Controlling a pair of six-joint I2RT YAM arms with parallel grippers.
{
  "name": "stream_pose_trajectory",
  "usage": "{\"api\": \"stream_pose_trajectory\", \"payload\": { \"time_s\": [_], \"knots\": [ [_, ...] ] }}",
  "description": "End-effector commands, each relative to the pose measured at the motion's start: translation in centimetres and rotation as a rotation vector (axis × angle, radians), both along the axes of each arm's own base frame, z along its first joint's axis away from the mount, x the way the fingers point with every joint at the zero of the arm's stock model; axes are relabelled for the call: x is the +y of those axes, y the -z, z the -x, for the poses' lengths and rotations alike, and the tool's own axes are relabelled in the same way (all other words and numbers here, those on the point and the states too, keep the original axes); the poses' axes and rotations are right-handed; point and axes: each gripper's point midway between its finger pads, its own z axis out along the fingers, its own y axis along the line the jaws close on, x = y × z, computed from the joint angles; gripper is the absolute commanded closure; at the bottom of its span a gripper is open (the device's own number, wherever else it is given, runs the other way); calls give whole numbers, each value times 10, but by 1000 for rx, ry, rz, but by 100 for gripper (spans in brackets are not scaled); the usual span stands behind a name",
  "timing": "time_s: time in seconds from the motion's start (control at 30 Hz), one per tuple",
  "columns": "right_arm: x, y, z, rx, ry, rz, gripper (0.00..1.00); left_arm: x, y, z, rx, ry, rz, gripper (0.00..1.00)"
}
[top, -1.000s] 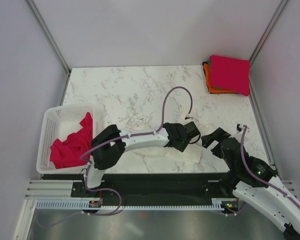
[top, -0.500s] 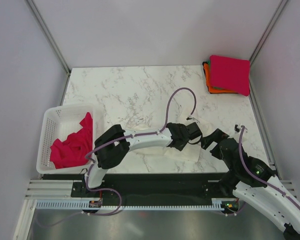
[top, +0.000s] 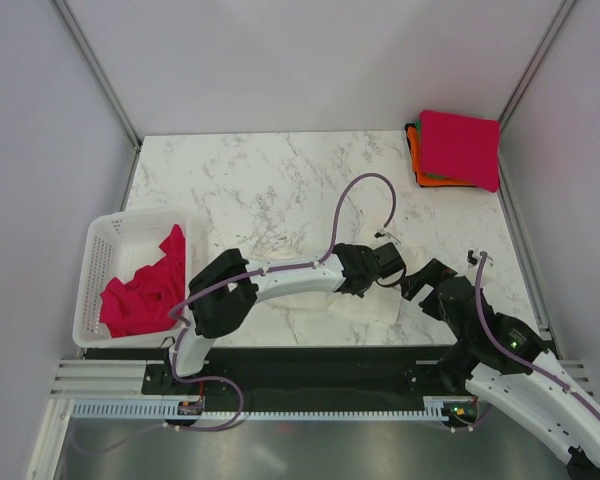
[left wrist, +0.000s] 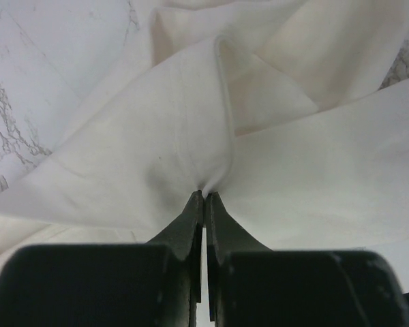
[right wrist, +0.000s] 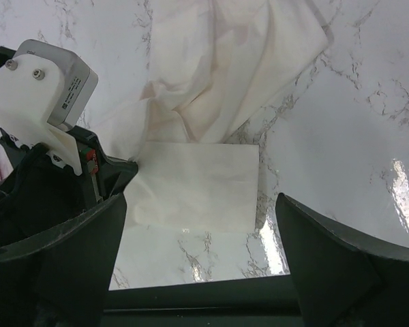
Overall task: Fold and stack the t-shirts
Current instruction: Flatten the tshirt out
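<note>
A white t-shirt (left wrist: 143, 157) (top: 365, 308) lies crumpled near the table's front edge, partly under my left arm. My left gripper (left wrist: 204, 194) is shut on a pinched ridge of this cloth; seen from above, that gripper (top: 388, 268) sits over the shirt's right side. Just to its right my right gripper (top: 425, 282) hovers open, and its wrist view has the jaws wide apart (right wrist: 199, 204) above a flat folded corner of the white t-shirt (right wrist: 198, 180). Folded t-shirts (top: 458, 150) are stacked at the back right, magenta on top, with orange and green edges below.
A white lattice basket (top: 105, 250) at the front left holds crumpled magenta-pink t-shirts (top: 145, 290). The left arm's body (right wrist: 51, 88) stands close to the right gripper's left finger. The table's front edge (right wrist: 204, 293) runs a little in front of the right gripper.
My left gripper has closed onto the white cloth after shifting slightly. The right gripper has stayed open and has barely moved.
</note>
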Motion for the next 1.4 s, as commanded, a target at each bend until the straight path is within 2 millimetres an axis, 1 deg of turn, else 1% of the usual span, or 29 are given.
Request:
{"api": "stream_pose_trajectory", "payload": {
  "time_s": [0.0, 0.13, 0.2, 0.23, 0.3, 0.33, 0.4, 0.43, 0.47, 0.5, 0.53, 0.57, 0.6, 0.63, 0.67, 0.7, 0.73, 0.77, 0.83, 0.87, 0.9, 0.93, 0.97, 1.0, 1.03, 1.07, 1.17, 1.3, 1.37],
  "knots": [
    [1, 0, 0, 1, 2, -12, 2, -6, -39, -9, -70, 15, 43, 98],
    [4, -8, -5, -4, 9, -14, 2, 3, -76, -15, -122, -12, 58, 98],
    [6, -11, -10, 7, 10, 16, 2, 11, -109, -19, -169, -38, 96, 98],
    [10, -26, -15, -18, 7, 8, 2, 19, -119, -18, -178, -50, 102, 98],
    [17, -31, -26, -7, -6, 57, 2, 32, -143, -17, -202, -75, 143, 98],
    [22, -51, -34, -44, -24, 66, 2, 38, -148, -16, -205, -83, 150, 98],
    [27, -59, -49, -32, -23, 136, 2, 56, -154, -10, -199, -102, 155, 98],
    [30, -82, -58, -73, -24, 145, 2, 62, -152, -8, -189, -119, 159, 98],
    [32, -81, -68, -56, -14, 193, 2, 70, -149, -4, -181, -129, 150, 98],
    [34, -88, -75, -61, -18, 205, 2, 82, -136, 1, -165, -138, 118, 98],
    [35, -109, -88, -101, -17, 209, 2, 89, -139, 5, -159, -159, 144, 98],
    [40, -103, -100, -71, -25, 241, 2, 97, -134, 9, -148, -171, 138, 98],
    [53, -115, -111, -87, -64, 204, 2, 109, -118, 17, -120, -176, 103, 98],
    [50, -113, -124, -66, -64, 219, 2, 116, -120, 22, -115, -204, 136, 98],
    [58, -91, -139, 6, -99, 256, 2, 122, -115, 27, -96, -217, 141, 98],
    [70, -94, -150, 15, -147, 224, 2, 133, -101, 35, -73, -229, 120, 98],
    [68, -88, -162, 42, -152, 226, 2, 137, -97, 40, -56, -258, 140, 98],
    [73, -63, -176, 110, -178, 262, 2, 142, -100, 46, -39, -270, 178, 98],
    [76, -60, -201, 128, -199, 261, 2, 155, -84, 59, 6, -308, 186, 98],
    [78, -32, -214, 198, -223, 300, 2, 164, -80, 67, 26, -313, 199, 98],
    [82, -35, -228, 196, -230, 295, 2, 168, -78, 71, 35, -322, 209, 98],
    [80, -26, -237, 222, -239, 289, 2, 172, -76, 75, 44, -334, 223, 98],
    [83, 2, -246, 288, -251, 303, 2, 177, -82, 79, 48, -335, 260, 98],
    [81, 2, -256, 295, -254, 305, 3, 187, -76, 84, 57, -343, 252, 98],
    [81, 25, -262, 347, -262, 319, 3, 191, -76, 86, 57, -346, 262, 98],
    [83, 26, -269, 348, -262, 319, 4, 199, -79, 90, 53, -346, 289, 98],
    [77, 51, -277, 400, -248, 351, 5, 213, -82, 95, 46, -350, 310, 98],
    [46, 75, -274, 460, -175, 405, 6, 224, -90, 98, 27, -353, 359, 98],
    [32, 82, -270, 465, -152, 400, 9, 228, -86, 100, 25, -356, 348, 98]
  ]
}}
